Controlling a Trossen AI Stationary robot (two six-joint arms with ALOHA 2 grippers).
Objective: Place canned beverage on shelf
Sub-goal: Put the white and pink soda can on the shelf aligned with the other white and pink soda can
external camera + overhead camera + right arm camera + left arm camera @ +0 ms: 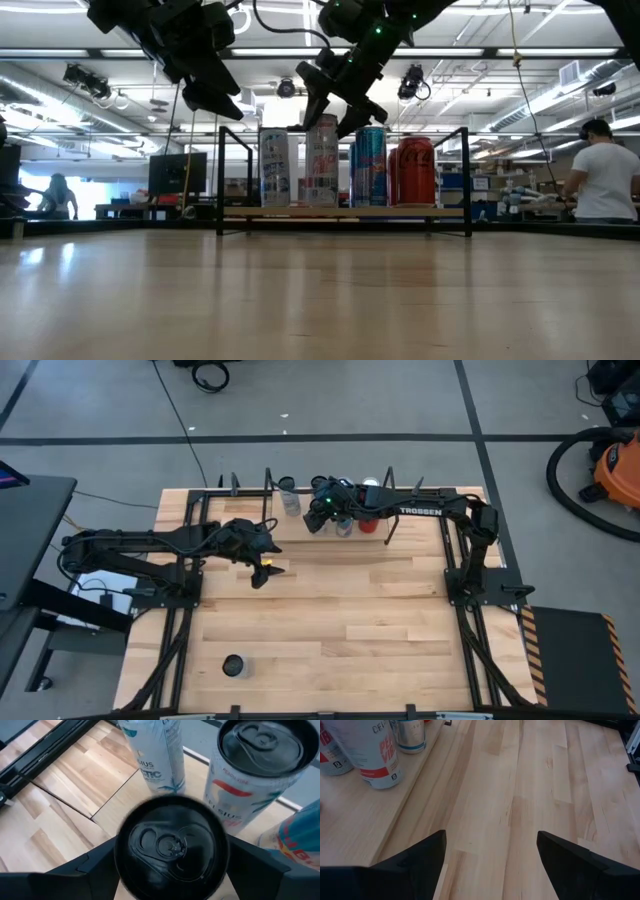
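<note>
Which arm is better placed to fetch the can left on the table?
Left. The left gripper hangs open and empty, on the lone can's side; the right gripper is far off among the cans on the shelf.

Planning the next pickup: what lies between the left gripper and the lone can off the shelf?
Only bare tabletop separates the left gripper and the lone can, in the high view.

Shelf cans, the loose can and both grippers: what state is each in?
shelf: holding upright cans.
black-topped can: upright, within the right gripper.
red can: upright on shelf.
lone can: upright on tabletop, untouched.
left gripper: open, empty, above the tabletop.
</note>
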